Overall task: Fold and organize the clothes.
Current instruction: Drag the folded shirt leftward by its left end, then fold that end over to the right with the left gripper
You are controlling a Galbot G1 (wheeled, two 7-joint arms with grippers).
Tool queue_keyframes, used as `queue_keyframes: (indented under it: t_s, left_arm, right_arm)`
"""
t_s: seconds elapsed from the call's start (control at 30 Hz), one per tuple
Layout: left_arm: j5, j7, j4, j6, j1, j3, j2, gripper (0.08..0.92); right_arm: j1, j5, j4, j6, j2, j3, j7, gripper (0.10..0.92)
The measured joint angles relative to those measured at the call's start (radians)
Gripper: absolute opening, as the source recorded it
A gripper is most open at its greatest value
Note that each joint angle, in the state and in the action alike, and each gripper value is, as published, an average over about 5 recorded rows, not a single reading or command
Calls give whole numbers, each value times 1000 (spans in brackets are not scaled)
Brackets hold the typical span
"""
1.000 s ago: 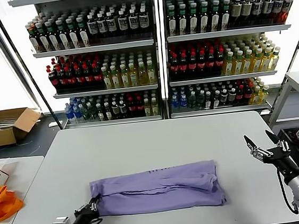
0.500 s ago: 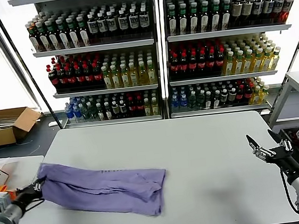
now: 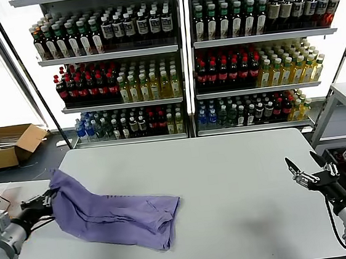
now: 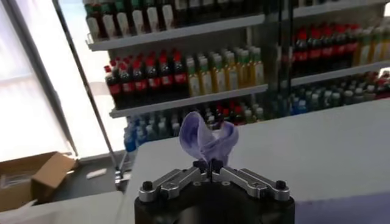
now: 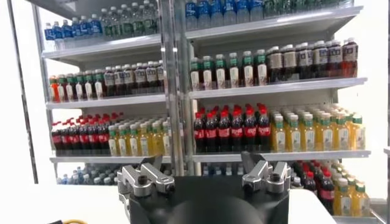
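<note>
the left gripper (image 3: 46, 198) is clamped on the lavender t-shirt (image 3: 117, 213) at the table (image 3: 228, 179) left edge. the right gripper (image 3: 307, 169) hovers wide at the right. no writing on the shirt can be read.

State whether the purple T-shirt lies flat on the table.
Not flat: folded T-shirt, one end lifted by the shut left gripper.

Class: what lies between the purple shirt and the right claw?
Only bare tabletop separates the T-shirt from the right claw, as the head view shows.

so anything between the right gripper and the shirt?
Nothing visible. The right gripper hangs open over the table's right edge; only bare tabletop lies between it and the purple T-shirt, whose far end the left gripper holds pinched.
</note>
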Motion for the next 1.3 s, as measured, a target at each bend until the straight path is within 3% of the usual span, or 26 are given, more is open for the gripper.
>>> queue_keyframes:
  t_s: [0.33, 0.93, 1.3]
  left_arm:
    - [9, -45, -145, 7, -18, 171, -103, 95]
    - [69, -94, -132, 46, -86, 482, -254, 104]
    - [63, -206, -116, 30, -127, 532, -319, 394]
  right_arm:
    - [4, -12, 7, -7, 7, -21, 4, 823]
    - [13, -33, 24, -19, 20, -48, 13, 823]
    - [47, -53, 34, -30, 40, -97, 17, 823]
